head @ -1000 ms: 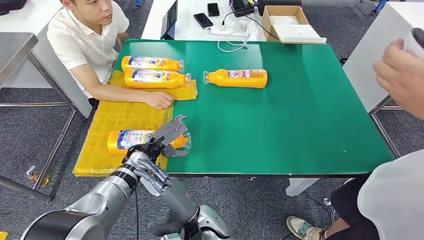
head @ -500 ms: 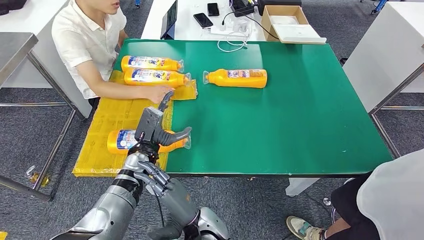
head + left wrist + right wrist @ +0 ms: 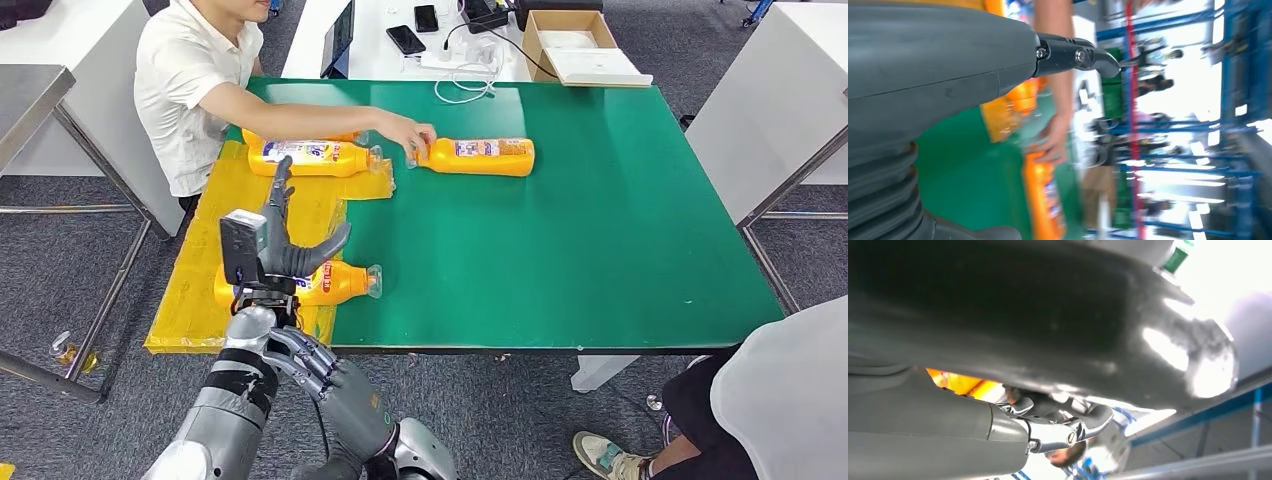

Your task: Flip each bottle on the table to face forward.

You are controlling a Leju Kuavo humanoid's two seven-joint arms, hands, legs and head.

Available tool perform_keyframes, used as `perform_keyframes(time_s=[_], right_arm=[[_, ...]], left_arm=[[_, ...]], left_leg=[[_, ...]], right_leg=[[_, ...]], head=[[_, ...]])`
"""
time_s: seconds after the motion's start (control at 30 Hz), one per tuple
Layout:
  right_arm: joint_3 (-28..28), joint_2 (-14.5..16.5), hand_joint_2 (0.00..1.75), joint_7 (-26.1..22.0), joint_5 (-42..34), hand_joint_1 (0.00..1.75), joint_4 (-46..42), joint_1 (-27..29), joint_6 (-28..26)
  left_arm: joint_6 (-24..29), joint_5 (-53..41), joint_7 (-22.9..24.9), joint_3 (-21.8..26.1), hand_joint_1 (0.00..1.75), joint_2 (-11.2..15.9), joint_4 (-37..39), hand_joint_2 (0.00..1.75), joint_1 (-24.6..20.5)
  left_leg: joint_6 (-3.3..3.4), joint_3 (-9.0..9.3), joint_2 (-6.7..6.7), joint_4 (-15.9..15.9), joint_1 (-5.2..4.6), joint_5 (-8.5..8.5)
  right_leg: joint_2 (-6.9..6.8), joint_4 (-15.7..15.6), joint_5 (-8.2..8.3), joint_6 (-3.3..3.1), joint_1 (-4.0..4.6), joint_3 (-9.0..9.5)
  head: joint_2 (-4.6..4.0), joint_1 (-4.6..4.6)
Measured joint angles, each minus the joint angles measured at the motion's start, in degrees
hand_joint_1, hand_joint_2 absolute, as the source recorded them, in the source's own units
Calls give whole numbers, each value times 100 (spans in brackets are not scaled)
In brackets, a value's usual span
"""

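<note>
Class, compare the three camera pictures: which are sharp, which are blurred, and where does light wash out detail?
Head view: sharp and evenly lit, the green table and its bottles crisp. Left wrist view: motion-smeared background, bright white patches washing out the far side. Right wrist view: blurred, a dark body part close to the lens with glare spots.

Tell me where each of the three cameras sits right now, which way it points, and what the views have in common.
Head view: high on the body, looking forward and down at the green table; the left hand rises, fingers spread, over the near bottle.
Left wrist view: behind the left hand, looking across the table at a person's hand on the far bottle.
Right wrist view: behind the right hand, low and angled up, mostly blocked by a dark surface.
Shared: head and left wrist views both show the person's hand at the far bottle.
</note>
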Motion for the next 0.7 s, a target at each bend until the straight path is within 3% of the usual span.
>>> perform_keyframes(time_s=[0.1,0.3,0.47,0.7], right_arm=[[42,-82,175,-1,-15,0,-258,38,-238],[33,-332,175,18,-128,0,-1032,224,-494],[-112,-455,175,91,12,0,-1399,398,-593],[-413,-645,175,117,234,0,-1776,642,-722]], left_arm=[[-28,297,18,-236,0,118,-794,175,362],[93,382,18,-636,0,476,-2139,175,1006],[56,686,2,-710,0,664,-2688,175,1298],[-391,1360,78,-572,0,869,-3342,175,1706]], left_leg=[[-1,-2,-1,0,0,-1],[-2,-5,-1,0,0,-4],[-2,-5,2,0,0,-3],[-2,-5,1,0,0,-3]], right_leg=[[0,-1,-1,0,0,-2],[0,-3,-4,-2,0,-9],[1,-3,-3,-2,0,-8],[1,-3,-3,-2,0,-10]], head=[[0,0],[0,-1],[0,-2],[0,-2]])
